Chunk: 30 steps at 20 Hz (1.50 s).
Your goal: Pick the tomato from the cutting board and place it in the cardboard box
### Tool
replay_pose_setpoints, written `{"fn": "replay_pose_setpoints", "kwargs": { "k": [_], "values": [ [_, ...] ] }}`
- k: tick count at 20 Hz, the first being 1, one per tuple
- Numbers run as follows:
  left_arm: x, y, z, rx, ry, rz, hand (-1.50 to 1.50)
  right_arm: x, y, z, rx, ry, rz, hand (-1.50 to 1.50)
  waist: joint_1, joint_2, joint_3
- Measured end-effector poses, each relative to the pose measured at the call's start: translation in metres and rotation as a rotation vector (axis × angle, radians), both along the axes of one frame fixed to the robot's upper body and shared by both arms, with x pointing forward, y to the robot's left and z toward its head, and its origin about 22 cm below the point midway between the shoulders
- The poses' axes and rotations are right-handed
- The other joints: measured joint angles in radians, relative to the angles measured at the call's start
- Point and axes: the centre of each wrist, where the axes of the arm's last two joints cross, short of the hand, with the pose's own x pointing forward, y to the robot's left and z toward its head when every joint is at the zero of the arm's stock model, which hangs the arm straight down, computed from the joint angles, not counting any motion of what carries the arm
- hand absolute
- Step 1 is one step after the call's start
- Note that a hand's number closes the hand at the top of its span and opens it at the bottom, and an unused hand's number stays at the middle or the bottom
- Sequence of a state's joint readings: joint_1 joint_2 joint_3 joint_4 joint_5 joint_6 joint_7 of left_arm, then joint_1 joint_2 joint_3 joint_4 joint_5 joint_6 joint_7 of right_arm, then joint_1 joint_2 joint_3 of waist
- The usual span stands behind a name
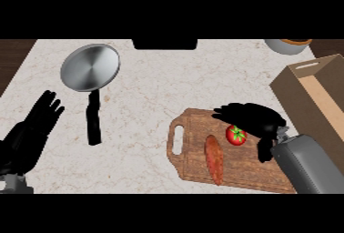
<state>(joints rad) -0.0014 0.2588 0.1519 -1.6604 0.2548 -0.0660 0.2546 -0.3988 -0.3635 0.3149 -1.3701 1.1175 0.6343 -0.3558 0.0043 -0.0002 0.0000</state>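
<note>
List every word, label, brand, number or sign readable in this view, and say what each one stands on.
None: no readable text shows anywhere in the head view.
The cardboard box shows plain brown walls with a handle slot, no print.
The cutting board, the tomato and the long reddish vegetable carry no label.
The frying pan and the bowl at the top edge bear no marking.

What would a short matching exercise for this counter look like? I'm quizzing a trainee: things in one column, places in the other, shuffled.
Things:
1. tomato
2. frying pan
3. cardboard box
4. left hand

Places:
A. right edge of the counter
B. on the cutting board, under the right hand
C. far left, resting open
D. upper left of the counter

Pairs: 1-B, 2-D, 3-A, 4-C
</note>
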Motion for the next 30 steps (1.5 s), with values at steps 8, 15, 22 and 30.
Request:
{"fn": "replay_pose_setpoints", "kwargs": {
  "k": [8, 15, 22, 30],
  "values": [
    [0.006, -0.001, 0.005, -0.003, 0.004, 0.005, 0.0, 0.0, -0.01, -0.018, -0.037, 0.011, -0.001, -1.5, -0.001, 0.0, 0.0],
    [0.011, 0.003, 0.005, 0.002, 0.0, 0.006, 0.0, 0.003, -0.003, -0.035, -0.035, 0.01, 0.0, -1.5, -0.001, 0.0, 0.0],
    [0.004, 0.0, -0.001, -0.005, 0.0, 0.009, 0.0, 0.009, -0.001, -0.035, 0.021, -0.023, 0.043, 1.5, 0.0, 0.0, 0.0],
    [0.006, 0.001, 0.004, -0.007, -0.003, 0.014, 0.0, 0.014, -0.005, -0.042, 0.048, -0.049, -0.2, 1.5, -0.007, 0.0, 0.0]
  ]
}}
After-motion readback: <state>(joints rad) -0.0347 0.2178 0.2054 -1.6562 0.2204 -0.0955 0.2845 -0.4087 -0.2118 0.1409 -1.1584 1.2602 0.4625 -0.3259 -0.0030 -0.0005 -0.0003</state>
